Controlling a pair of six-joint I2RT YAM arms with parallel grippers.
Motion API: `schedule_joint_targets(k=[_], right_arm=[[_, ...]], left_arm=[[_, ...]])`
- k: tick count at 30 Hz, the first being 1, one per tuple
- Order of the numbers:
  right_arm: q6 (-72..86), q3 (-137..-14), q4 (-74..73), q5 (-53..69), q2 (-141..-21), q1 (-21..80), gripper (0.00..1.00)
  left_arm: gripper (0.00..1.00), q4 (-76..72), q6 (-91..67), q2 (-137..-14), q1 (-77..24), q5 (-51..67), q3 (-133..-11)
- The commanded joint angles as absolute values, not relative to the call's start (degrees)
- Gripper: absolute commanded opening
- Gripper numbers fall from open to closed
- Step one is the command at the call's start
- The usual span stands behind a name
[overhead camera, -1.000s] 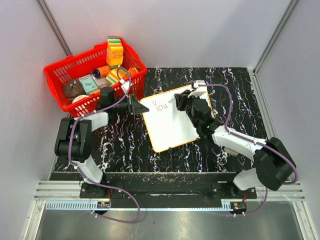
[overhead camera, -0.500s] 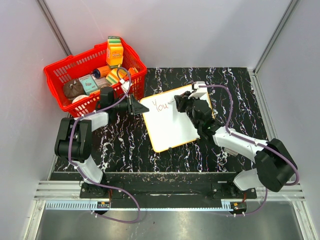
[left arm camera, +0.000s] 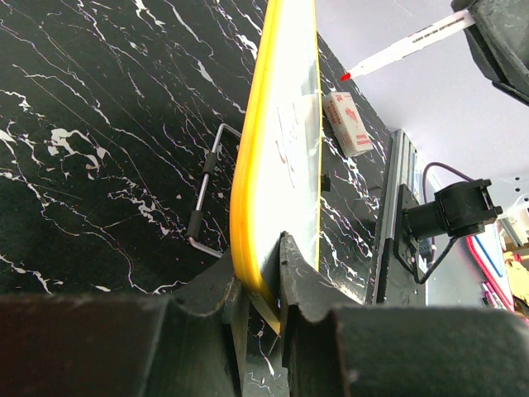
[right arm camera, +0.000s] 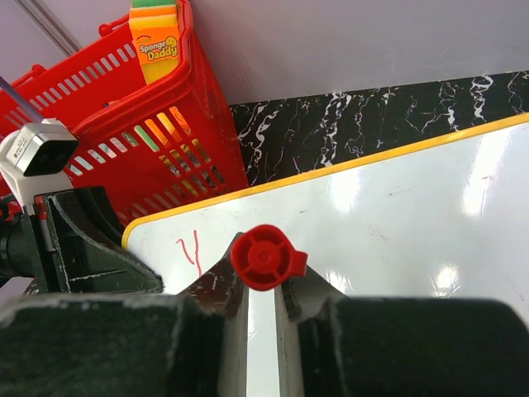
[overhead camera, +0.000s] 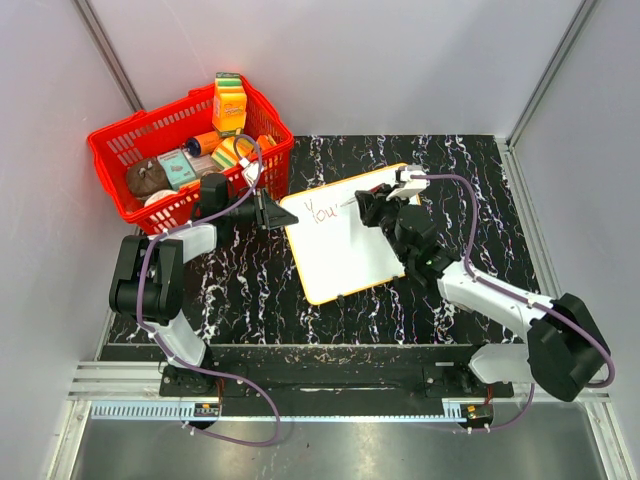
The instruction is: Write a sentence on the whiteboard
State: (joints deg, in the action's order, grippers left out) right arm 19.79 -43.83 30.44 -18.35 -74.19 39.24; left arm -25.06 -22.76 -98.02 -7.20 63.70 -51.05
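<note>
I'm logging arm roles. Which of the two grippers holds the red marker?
The right gripper, shut on the marker over the whiteboard. The left gripper instead clamps the board's yellow edge.

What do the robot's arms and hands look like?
The left arm and right arm have black joints and white link covers. A thin purple cable loops along each. The left hand and right hand are black and angular.
</note>
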Motion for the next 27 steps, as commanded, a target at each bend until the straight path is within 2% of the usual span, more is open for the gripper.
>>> schedule_joint_targets(k=[1,27], right_arm=[[20.0,-43.3,31.5,-18.0,-72.1,38.4,0.00],[19.3,-46.1,29.8,-14.7,-74.6,35.3,0.00]], left_arm=[[0.00,-22.0,-11.1,-100.2,-10.0,60.9,-49.7],[0.00,-21.4,-10.8,-100.4,-10.1,60.4,-50.0]])
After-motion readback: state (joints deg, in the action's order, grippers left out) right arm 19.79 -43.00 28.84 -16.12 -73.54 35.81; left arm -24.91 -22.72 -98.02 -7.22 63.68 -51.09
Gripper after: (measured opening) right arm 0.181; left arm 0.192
